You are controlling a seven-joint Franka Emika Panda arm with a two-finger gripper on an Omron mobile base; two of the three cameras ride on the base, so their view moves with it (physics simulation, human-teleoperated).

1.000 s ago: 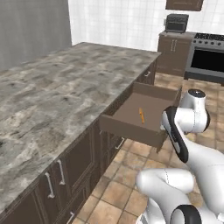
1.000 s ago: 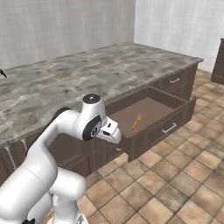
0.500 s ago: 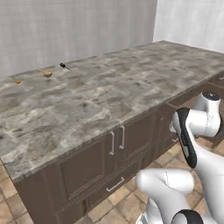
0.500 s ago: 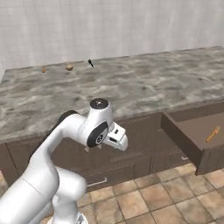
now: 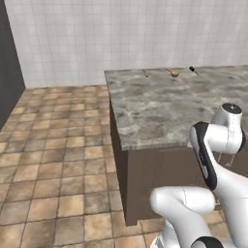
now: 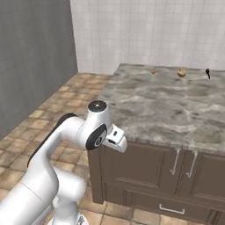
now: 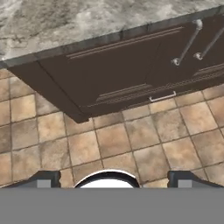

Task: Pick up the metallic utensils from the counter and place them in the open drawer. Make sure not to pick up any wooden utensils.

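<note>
Two dark fingertips (image 7: 43,178) of the end effector (image 7: 113,179) rise at the bottom of the hand view, spread wide apart with nothing between them. Beyond them lies tan tiled floor (image 7: 131,140), and farther on the dark brown cabinets (image 7: 118,74) under the table (image 7: 65,22); two slim metal door handles (image 7: 186,41) and a short drawer pull (image 7: 162,96) sit up and to the right of the fingertips in that view.

In the right base view the end effector (image 6: 117,139) hangs in front of the cabinets, below the thick edge of the grey-brown marbled table and near its corner, apart from the stone. All utensils lie well away from it, along the far edge of the table. The black knife (image 6: 207,73) is the farthest, a slim dark shape toward the far right. The wooden spoon (image 6: 180,73) shows as a tan rounded bowl just beside it; its handle is too small to trace. A further small tan item (image 6: 153,70) lies left of the bowl; whether it belongs to the spoon cannot be told.

In the left base view the same row appears across the table from the arm: knife (image 5: 193,70) at right, spoon bowl (image 5: 174,73) in the middle, small tan piece (image 5: 146,74) at left. A white tiled wall (image 5: 121,34) stands behind the table.
</note>
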